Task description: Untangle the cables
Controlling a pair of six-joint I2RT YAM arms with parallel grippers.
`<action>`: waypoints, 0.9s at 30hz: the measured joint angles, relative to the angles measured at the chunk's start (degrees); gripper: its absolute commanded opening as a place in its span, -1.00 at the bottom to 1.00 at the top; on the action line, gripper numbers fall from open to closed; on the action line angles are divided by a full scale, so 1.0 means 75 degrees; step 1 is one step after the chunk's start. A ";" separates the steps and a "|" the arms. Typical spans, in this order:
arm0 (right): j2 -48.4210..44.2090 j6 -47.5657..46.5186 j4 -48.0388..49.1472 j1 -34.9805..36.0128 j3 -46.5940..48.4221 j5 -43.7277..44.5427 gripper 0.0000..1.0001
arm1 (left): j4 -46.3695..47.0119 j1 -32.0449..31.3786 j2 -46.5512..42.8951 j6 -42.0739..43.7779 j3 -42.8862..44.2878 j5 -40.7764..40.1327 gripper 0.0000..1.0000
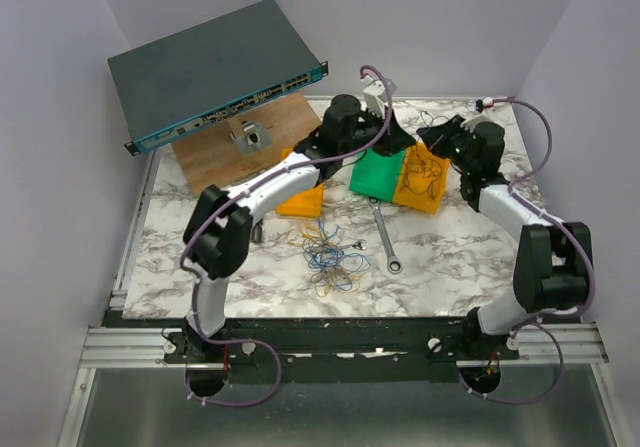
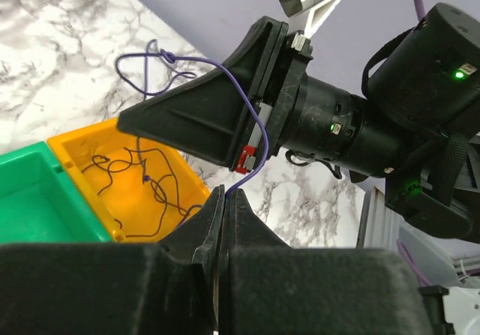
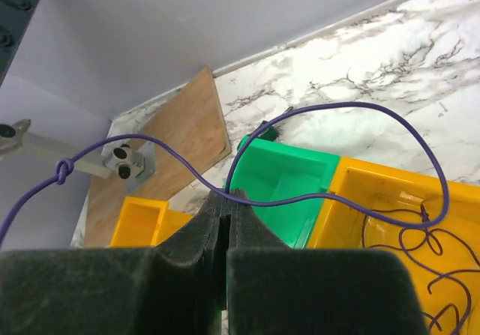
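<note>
A thin purple cable is pinched by both grippers above the bins at the back of the table. My left gripper is shut on one stretch of it. From there the cable runs up over the right gripper's fingers to a small knot. My right gripper is shut on another stretch, with a knot to its left and a big loop to its right. More purple cable lies coiled in the orange-yellow bin. A loose tangle of blue and yellow cables lies on the marble table.
A green bin stands between two yellow bins. A silver wrench lies beside the tangle. A network switch is held up above a wooden board at the back left. Walls close in on both sides.
</note>
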 measured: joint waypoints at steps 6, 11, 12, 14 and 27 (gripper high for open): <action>0.1480 0.0618 0.0857 -0.0399 0.0117 -0.0746 -0.98 | -0.0691 -0.0198 0.2180 -0.0035 0.2285 -0.0055 -1.00; 0.1964 0.0868 0.0909 -0.0501 0.0143 -0.0985 -0.99 | -0.1871 -0.0239 0.3235 -0.0137 0.3672 -0.0361 -1.00; 0.1947 0.0845 0.0892 -0.0501 0.0146 -0.0962 -0.99 | -0.2028 -0.0248 0.3279 -0.0163 0.3722 -0.0437 -1.00; 0.1903 0.0714 0.0734 -0.0501 0.0154 -0.0804 -0.99 | -0.2270 -0.0248 0.3334 -0.0236 0.3759 -0.0609 -1.00; 0.1629 0.0149 -0.0988 -0.0501 0.0227 0.0192 -0.99 | -0.3115 -0.0533 0.3844 -0.0420 0.3955 -0.1221 -1.00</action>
